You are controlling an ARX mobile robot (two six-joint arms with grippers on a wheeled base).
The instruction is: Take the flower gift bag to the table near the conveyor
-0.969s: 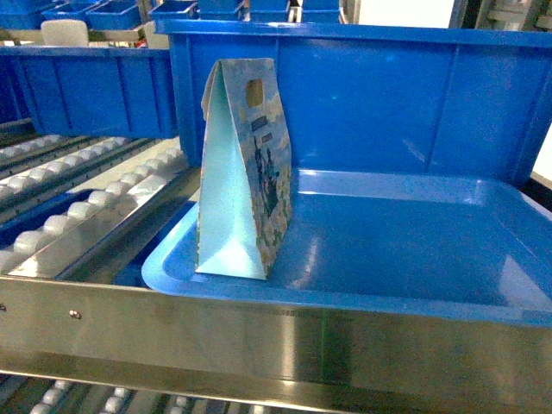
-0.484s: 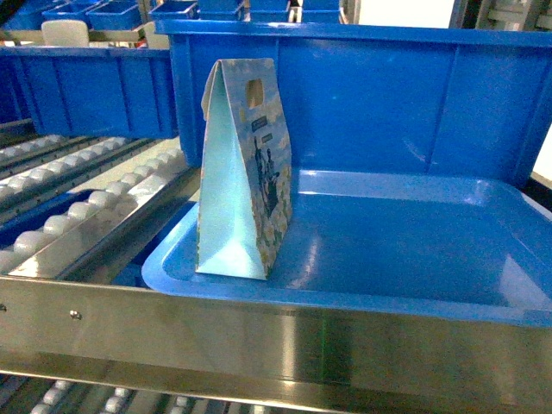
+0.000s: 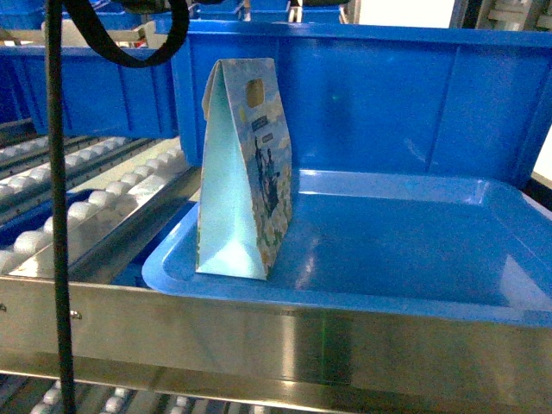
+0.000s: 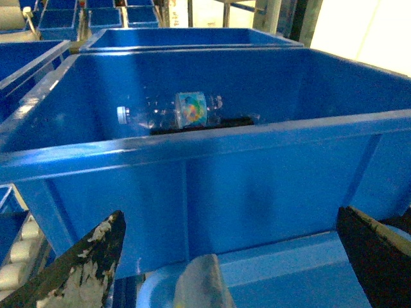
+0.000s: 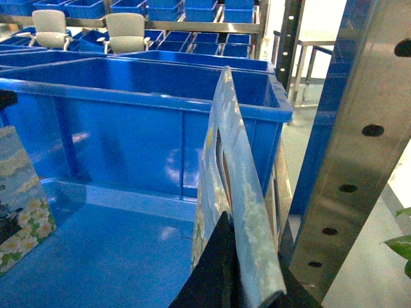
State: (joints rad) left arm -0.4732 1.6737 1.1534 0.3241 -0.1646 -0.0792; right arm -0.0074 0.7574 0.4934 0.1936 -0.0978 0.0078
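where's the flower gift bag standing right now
In the head view the flower gift bag stands upright at the left end of the shallow blue tray, just ahead of the deep blue crate.

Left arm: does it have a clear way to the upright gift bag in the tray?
Likely yes. The left gripper has its fingers spread open, with the gift bag top between and below them and nothing intervening. The blue crate stands close behind.

Flower gift bag (image 3: 246, 168) upright, conveyor (image 3: 95, 203) rollers beside it

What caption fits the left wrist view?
Open left pincer facing a blue crate holding a clear plastic bottle.
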